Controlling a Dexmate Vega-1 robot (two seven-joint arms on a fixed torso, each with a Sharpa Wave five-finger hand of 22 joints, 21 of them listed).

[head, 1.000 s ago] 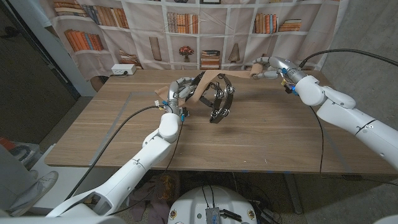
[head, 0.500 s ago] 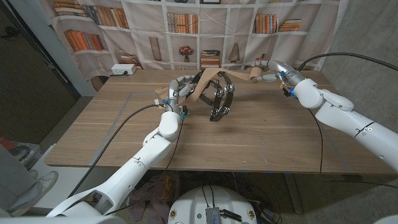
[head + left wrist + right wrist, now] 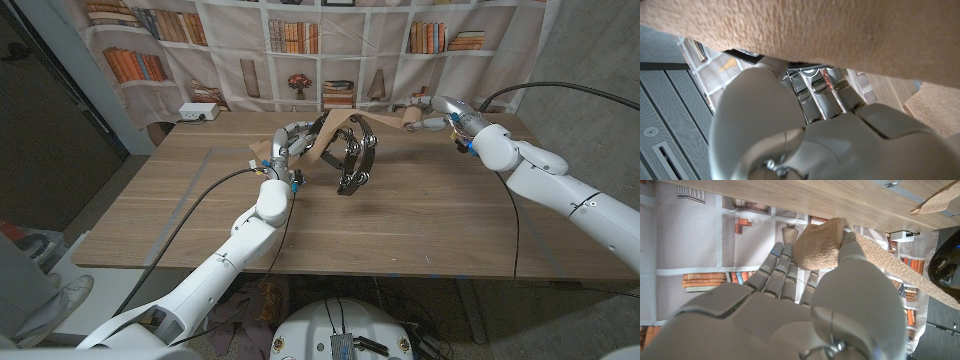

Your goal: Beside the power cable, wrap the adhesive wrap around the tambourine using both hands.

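A black tambourine with metal jingles is held tilted in the air over the back middle of the table. My left hand grips its left rim together with the tan adhesive wrap that lies over it. From the tambourine's top, a strip of wrap stretches to my right hand above the table's back right. That hand pinches the wrap roll between thumb and fingers. In the left wrist view the tan wrap lies close over my left hand.
A white power strip sits at the table's back left corner. Black cables run along both arms. Bare wooden table spreads in front of the tambourine. A bookshelf-print curtain hangs behind the table.
My right hand with the roll has drifted slightly down. The tambourine's lower edge has hardly moved. The left hand holds its place.
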